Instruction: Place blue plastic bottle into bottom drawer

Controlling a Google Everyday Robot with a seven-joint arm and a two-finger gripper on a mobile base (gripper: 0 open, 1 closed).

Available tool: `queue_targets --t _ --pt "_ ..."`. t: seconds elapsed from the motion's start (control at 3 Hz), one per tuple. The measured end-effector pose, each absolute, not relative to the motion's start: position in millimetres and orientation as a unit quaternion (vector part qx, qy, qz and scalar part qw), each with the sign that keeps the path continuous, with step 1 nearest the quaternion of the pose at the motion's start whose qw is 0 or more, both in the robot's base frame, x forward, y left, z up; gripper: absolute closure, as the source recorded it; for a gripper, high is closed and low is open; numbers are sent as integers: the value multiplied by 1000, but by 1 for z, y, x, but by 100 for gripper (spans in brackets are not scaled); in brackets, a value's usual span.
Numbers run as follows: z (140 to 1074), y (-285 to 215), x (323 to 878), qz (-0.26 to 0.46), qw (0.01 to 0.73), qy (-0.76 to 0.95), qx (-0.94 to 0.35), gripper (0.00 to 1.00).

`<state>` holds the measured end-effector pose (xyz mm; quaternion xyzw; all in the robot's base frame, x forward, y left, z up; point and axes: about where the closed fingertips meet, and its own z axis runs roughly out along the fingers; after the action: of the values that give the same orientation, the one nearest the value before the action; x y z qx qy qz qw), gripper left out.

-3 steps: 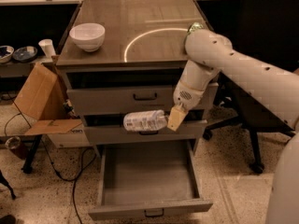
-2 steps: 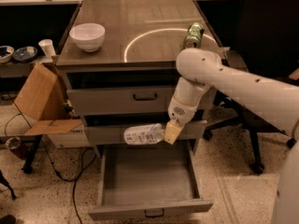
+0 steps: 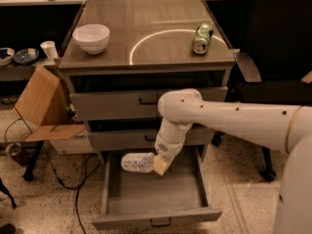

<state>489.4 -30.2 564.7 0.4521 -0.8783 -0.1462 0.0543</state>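
Observation:
The blue plastic bottle (image 3: 137,162) is pale and clear, lying on its side in the air over the back left of the open bottom drawer (image 3: 153,191). My gripper (image 3: 157,164) is shut on the bottle's right end and holds it just above the drawer's inside, below the middle drawer front. The white arm reaches in from the right. The bottom drawer is pulled out and its grey floor shows, with nothing lying in it.
On the cabinet top stand a white bowl (image 3: 91,37) at the left and a green drink can (image 3: 202,38) on its side at the right. An open cardboard box (image 3: 46,108) sits left of the cabinet. A black chair (image 3: 278,62) stands at the right.
My gripper has moved down with the bottle, from in front of the middle drawer to just above the open bottom drawer. The arm no longer hides the green can.

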Motion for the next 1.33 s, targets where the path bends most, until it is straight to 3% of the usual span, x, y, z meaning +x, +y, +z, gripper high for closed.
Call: queue_targets --t 1.33 --pt "391 68 464 -111 117 -925 344 100"
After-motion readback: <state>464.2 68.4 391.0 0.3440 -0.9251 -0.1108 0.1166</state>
